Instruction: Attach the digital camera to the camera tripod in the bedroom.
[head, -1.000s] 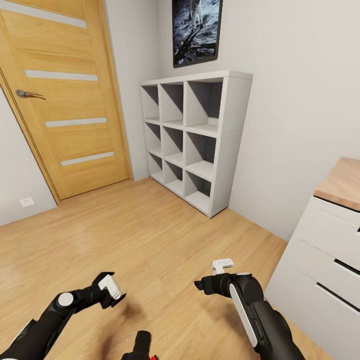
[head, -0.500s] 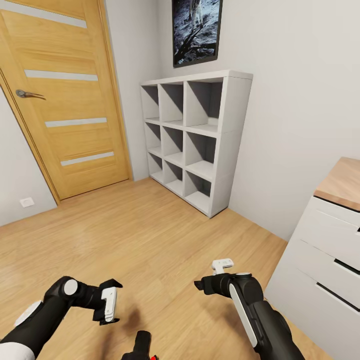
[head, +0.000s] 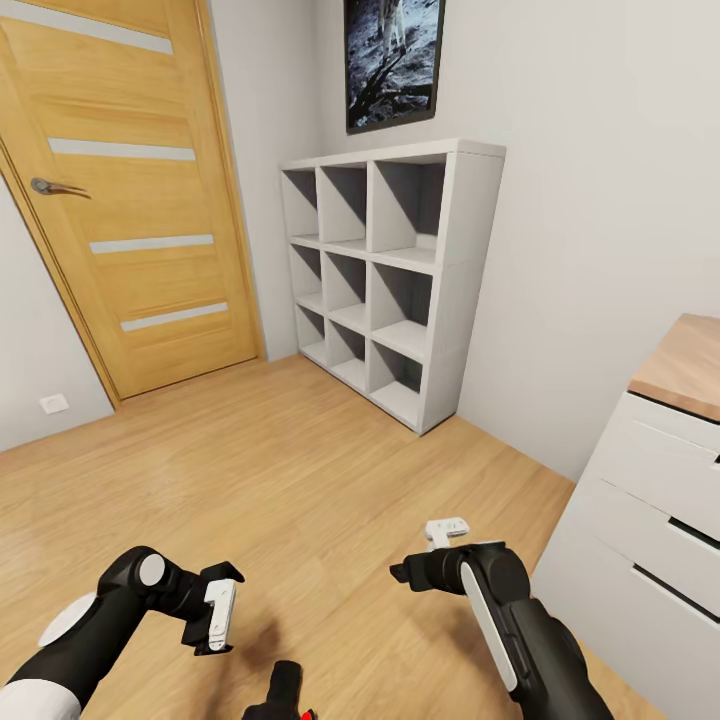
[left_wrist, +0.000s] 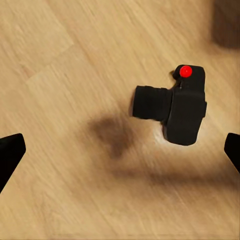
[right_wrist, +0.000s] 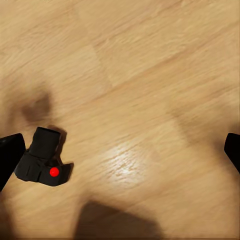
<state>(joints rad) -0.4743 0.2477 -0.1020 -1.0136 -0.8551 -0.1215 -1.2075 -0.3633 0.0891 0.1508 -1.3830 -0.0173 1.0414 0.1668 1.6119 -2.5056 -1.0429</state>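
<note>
The digital camera (left_wrist: 175, 107), small and black with a red button on top, lies on the light wood floor with its lens sticking out sideways. It peeks in at the bottom edge of the head view (head: 283, 695) and sits off to one side in the right wrist view (right_wrist: 42, 157). My left gripper (head: 215, 615) hovers over the floor just beside and above it, pointing down, open and empty (left_wrist: 120, 152). My right gripper (head: 440, 535) hangs further right, also open with nothing in it (right_wrist: 120, 152). The camera tripod is out of view.
An oak door (head: 120, 200) stands shut at the back left. A white cube shelf (head: 400, 280) stands against the far wall under a dark picture (head: 393, 60). A white dresser (head: 650, 500) with a wooden top lines the right side. Bare floor (head: 300, 470) lies between.
My left arm has drawn its gripper back slightly and twisted it, still pointing down at the floor near the camera. The right arm has barely moved.
</note>
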